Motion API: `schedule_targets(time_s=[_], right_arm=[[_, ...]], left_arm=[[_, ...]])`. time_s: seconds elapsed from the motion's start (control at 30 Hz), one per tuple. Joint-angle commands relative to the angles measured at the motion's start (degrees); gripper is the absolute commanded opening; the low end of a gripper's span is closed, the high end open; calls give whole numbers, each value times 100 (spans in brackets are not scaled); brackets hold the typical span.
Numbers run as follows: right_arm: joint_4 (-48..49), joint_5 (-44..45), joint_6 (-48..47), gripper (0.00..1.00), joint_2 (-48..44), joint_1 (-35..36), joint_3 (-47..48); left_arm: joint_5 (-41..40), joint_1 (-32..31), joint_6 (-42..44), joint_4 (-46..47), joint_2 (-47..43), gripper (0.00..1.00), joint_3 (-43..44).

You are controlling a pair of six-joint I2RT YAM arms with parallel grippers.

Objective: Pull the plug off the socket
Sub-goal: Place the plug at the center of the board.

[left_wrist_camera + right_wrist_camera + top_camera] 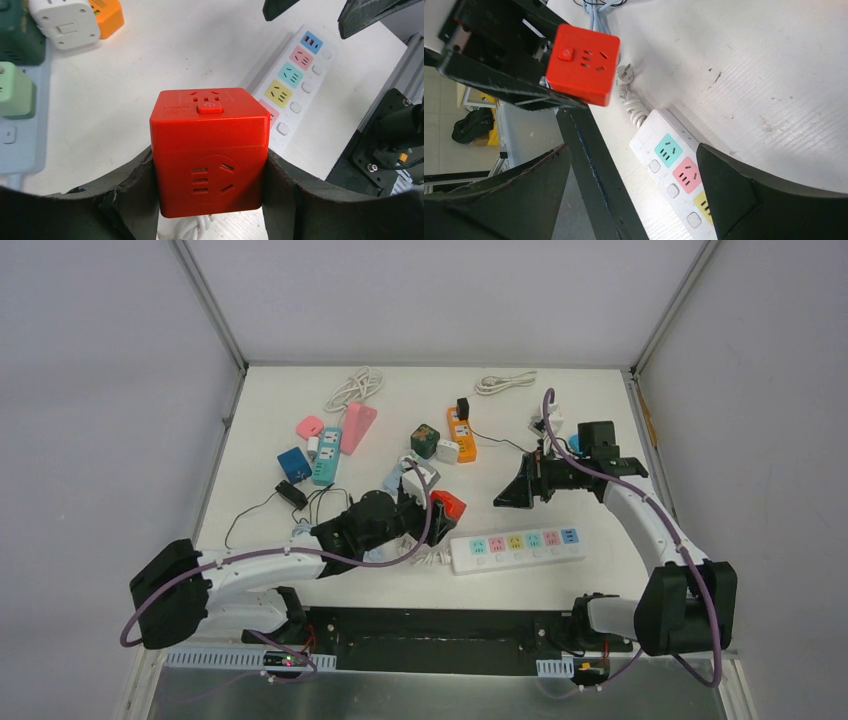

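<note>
The left pincer [209, 162] grips the red cube [207, 150] by two smooth side faces, near the front of the bench [560, 420], just beside the left end of the white strip [517, 548]. The right pincer [512, 483] hangs wide open and empty above the strip, apart from the cube. The plug [625, 73] lies on the bench with its prongs bare, seemingly free of the cube (so the pull looks done). Three risks remain. The slick plastic could slide out if the squeeze loosens. The coiled cord [634, 102] below could snag the cube on set-down. The right pincer, reaching in, could knock the left.
</note>
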Motion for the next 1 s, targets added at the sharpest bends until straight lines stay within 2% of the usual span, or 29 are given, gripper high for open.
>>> schedule_targets(time_s=[0.0,0.23,0.43,0.7,0.97], right_arm=[[-106,16,-288,100,-212,-101,222],[-157,215,-411,100,-333,-185,214],[-192,340,-494,100,-363,-236,205],[-227,433,-562,100,-404,-270,213],[-220,452,-571,100,-385,-293,198]], left_arm=[[399,307,-278,-767,-703,0,160],[601,919,-377,-2028,-1427,0,539],[478,1321,-361,-3068,-1699,0,1037],[424,1947,-370,-3710,-1747,0,1542],[718,3071,-460,-4018,-1361,0,2005]])
